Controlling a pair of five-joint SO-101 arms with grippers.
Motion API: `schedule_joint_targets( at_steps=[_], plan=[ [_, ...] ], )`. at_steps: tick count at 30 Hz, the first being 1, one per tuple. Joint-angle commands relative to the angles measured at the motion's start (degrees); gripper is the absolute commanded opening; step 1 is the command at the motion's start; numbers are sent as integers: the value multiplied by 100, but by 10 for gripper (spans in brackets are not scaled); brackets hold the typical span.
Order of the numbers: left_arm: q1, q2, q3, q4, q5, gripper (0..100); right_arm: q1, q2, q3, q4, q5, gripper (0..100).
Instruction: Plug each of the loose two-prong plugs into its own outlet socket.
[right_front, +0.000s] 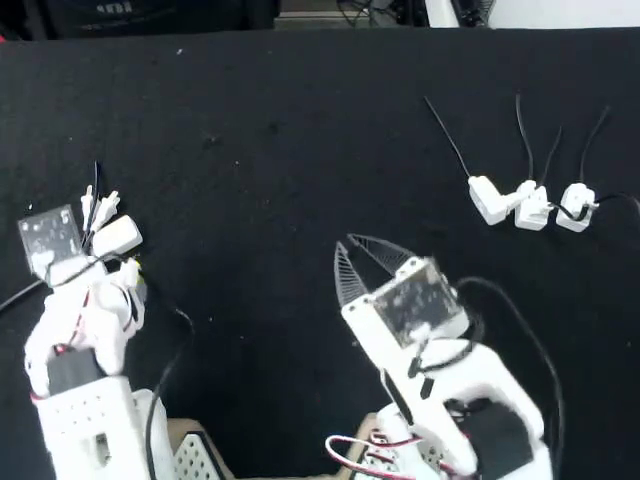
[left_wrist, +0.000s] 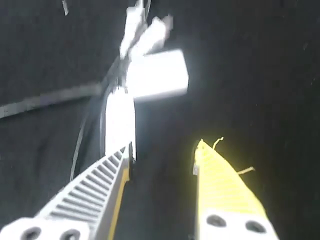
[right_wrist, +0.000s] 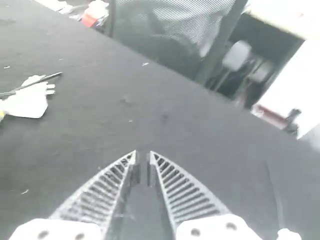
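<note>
Lining up a pickup looks to be the step in hand. The left gripper sits at the left-hand group of white parts, and none of them can be confirmed as plugged in. Its jaws stand apart with only dark table between them, so it holds nothing.

In the left wrist view, a white block lies just beyond the fingertips, over toward the white finger. A narrow white piece lies right at that finger's tip, outside the gap. The yellow finger is apart from both. Smaller white bits stick out past the block, too blurred to tell plug from socket.

The next move probably calls for a sideways shift toward the white finger's side, so the chosen piece falls between the jaws before they close. The thin cords could drag a piece askew.

The right gripper hovers over the bare black table near the front middle. Its jaws are all but touching and grip nothing. A row of three white plug parts with black cords lies well apart from it on the far right. Whether any pair there is joined, I cannot tell.
</note>
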Motion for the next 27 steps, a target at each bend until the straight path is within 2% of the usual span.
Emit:
schedule_joint_targets(
  at_steps=[1, 5, 8, 19, 24, 27],
  plan=[
    [-57, 1512, -804, 97, -44, 213, -352, 1543, -549, -9, -237, 40],
    [-66, 2365, -796, -598, -88, 216, -703, 2721, -488, -387, -273, 40],
    [-251, 2796, -848, -1143, -316, 274, -879, 3222, -259, -870, -273, 40],
    [-778, 3947, -910, -2497, -1503, 285, -1354, 3670, 1543, -3393, -273, 40],
    [-787, 4721, -1024, -3112, -1354, 285, -1415, 3670, 1771, -3613, -273, 40],
    [-822, 5081, -1138, -3112, -1363, 280, -1415, 3670, 1780, -3596, -273, 40]
  ],
)
